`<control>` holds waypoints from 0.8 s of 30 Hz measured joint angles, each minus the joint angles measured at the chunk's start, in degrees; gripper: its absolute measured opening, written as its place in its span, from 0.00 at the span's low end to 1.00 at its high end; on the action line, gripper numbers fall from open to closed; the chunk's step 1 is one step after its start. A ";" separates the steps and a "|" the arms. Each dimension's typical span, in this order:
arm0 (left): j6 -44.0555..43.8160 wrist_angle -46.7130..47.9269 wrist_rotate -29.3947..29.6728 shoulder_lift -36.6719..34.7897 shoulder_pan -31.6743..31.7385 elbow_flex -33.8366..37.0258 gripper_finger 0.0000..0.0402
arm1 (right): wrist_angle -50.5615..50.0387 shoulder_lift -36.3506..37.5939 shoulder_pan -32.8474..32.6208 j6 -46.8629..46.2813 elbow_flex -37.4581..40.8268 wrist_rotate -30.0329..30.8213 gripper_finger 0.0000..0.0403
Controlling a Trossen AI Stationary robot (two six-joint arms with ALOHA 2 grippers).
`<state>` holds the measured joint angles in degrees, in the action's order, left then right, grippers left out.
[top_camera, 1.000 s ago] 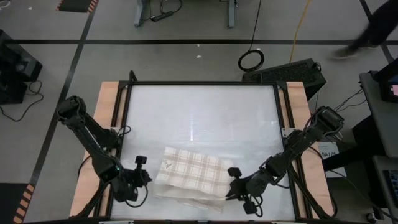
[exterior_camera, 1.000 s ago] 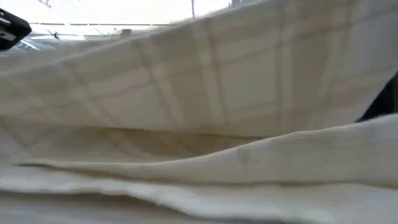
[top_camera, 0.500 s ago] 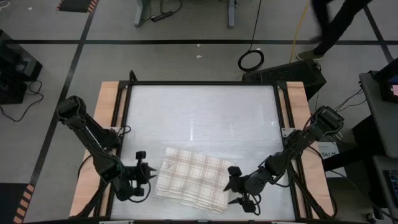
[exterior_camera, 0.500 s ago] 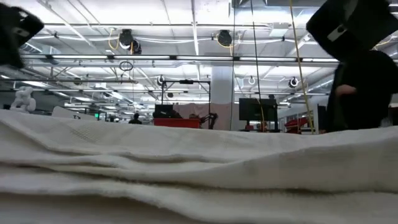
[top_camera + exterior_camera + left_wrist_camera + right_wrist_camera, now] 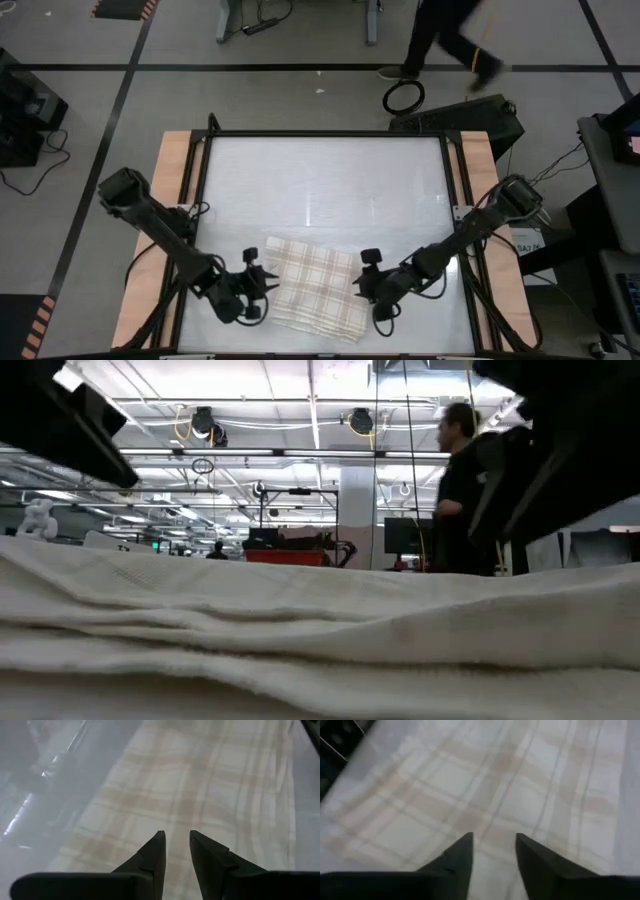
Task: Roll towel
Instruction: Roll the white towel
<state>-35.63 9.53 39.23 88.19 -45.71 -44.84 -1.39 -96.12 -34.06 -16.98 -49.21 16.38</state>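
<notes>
The towel (image 5: 315,290), cream with a beige plaid check, lies folded flat near the table's near edge; in the low view its stacked layers (image 5: 300,640) fill the foreground. My left gripper (image 5: 258,285) stands open at the towel's left edge, its fingers slanting down over the cloth (image 5: 210,785). At the towel's right edge my right gripper (image 5: 365,280) is open too, with plaid cloth (image 5: 510,785) showing past its fingers. My left gripper (image 5: 176,842) has its fingertips low over the towel's left part, slanting down from the table's left; I cannot tell whether they touch it. My right gripper (image 5: 493,845) slants down from the table's right over the towel's right part; I cannot tell whether it touches it.
The pale table top (image 5: 320,190) is bare beyond the towel, framed by dark rails and wooden side strips (image 5: 172,200). A person (image 5: 450,35) walks past beyond the far edge and also shows in the low view (image 5: 462,490). A cable coil (image 5: 404,97) lies on the floor.
Both grippers have opened and let go of the towel's raised layer, which has dropped flat onto the folded stack. Both have then gone inward toward the towel, the left from the left side and the right down from the right, tipping further down.
</notes>
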 joint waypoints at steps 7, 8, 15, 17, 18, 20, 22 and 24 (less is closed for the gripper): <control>-1.42 -2.87 -5.02 5.48 1.35 0.00 0.10 | -0.98 -0.94 -0.22 -2.62 0.00 -0.27 0.02; -1.50 -2.58 -6.16 6.20 1.79 0.00 0.08 | -1.69 -0.96 -0.29 -3.48 0.00 -0.23 0.02; -2.13 2.49 -9.08 9.98 4.74 0.00 0.03 | -1.34 -5.50 -0.35 -10.31 0.00 -0.16 0.01; -2.85 5.96 -8.99 9.93 5.39 -0.10 0.03 | 0.06 -7.05 -0.63 -12.49 -0.05 0.48 0.00; -2.88 7.80 -8.70 9.92 5.82 -0.14 0.04 | 0.98 -7.61 -0.76 -13.52 -0.11 0.60 0.01; -2.54 11.58 -7.94 9.62 6.57 -0.17 0.03 | 2.81 -8.60 -0.92 -15.12 -0.13 0.88 0.01; -1.18 14.59 -6.66 9.27 7.70 -0.13 0.03 | 4.11 -8.78 -0.95 -16.63 -0.11 1.03 0.01; 1.31 16.14 -6.07 8.82 9.16 -0.11 0.02 | 5.70 -8.86 -0.92 -17.98 -0.06 1.46 0.00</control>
<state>-34.32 25.67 33.15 97.01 -36.56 -44.95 4.31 -104.98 -34.98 -34.95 -49.27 17.84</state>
